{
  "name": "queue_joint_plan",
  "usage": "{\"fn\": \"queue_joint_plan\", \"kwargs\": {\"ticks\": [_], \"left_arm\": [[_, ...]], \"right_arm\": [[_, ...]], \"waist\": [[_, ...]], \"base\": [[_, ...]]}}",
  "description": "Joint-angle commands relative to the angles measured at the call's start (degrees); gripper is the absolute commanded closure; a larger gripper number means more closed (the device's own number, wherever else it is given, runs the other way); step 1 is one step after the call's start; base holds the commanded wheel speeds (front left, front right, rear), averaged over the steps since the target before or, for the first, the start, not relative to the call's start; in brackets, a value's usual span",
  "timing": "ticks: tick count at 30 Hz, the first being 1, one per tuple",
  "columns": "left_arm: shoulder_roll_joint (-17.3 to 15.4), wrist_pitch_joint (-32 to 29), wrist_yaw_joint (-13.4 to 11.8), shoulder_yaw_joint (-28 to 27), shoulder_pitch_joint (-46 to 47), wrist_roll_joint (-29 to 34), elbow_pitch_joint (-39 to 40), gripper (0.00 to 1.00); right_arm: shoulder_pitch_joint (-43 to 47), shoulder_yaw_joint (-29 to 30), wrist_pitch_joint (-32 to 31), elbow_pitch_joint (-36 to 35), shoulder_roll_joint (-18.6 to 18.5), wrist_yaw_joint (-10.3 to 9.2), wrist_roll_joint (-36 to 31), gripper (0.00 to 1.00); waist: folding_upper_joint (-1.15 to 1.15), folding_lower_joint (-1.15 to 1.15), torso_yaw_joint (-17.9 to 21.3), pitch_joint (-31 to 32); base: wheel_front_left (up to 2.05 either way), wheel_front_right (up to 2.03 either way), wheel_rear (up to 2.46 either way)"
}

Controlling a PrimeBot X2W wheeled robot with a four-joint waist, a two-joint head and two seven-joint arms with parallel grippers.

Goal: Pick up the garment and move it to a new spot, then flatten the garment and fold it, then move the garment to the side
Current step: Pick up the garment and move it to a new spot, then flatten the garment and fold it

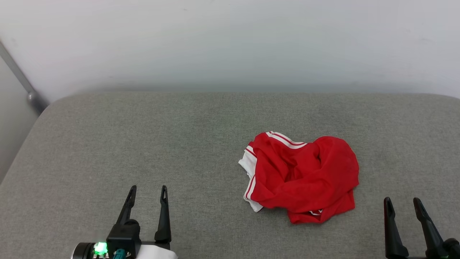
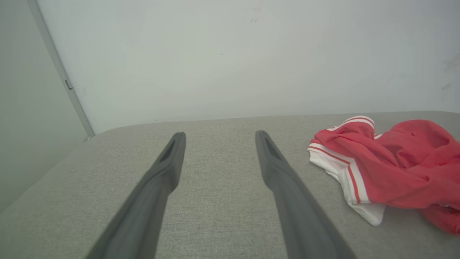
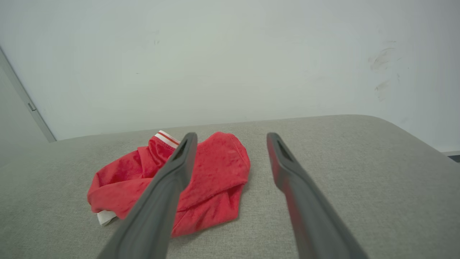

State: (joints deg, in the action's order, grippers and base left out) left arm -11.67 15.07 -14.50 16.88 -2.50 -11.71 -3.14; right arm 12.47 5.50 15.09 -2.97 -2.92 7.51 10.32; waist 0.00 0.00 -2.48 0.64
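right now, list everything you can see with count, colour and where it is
garment: one, red with white sleeves and red-and-white striped trim, lying crumpled on the surface, right of centre
surface: one, grey fabric with rounded far corners, spread across the foreground under the garment
wall: one, pale white, behind the surface
bar: one, grey, slanting along the wall at far left
green light: one, lit, on the left wrist at the bottom edge
left gripper: one, dark fingers, lower left, open and empty, apart from the garment
right gripper: one, dark fingers, lower right, open and empty, near the garment's right side
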Motion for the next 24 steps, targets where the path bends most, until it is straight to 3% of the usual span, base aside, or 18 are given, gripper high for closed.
{"fn": "queue_joint_plan", "kwargs": {"ticks": [1,10,24], "left_arm": [[0.8,0.1,1.1,-1.2,-1.1,0.7,0.2,0.0],[4.1,0.1,5.7,-5.1,-3.0,3.7,-0.6,0.0],[6.6,0.1,9.1,-8.5,-3.8,6.4,-1.2,0.0]], "right_arm": [[0.9,0.0,0.1,0.2,0.1,-0.04,0.3,0.0],[1.6,-0.4,0.1,0.5,0.1,-0.04,1.1,0.0],[0.3,-0.1,0.1,-0.4,0.1,-0.04,0.1,0.0]], "waist": [[0.0,0.0,0.0,0.1],[0.0,0.0,-0.1,0.4],[0.0,0.0,-0.2,0.6]], "base": [[0.0,0.0,0.0],[0.0,0.0,0.0],[0.0,0.0,0.0]]}}
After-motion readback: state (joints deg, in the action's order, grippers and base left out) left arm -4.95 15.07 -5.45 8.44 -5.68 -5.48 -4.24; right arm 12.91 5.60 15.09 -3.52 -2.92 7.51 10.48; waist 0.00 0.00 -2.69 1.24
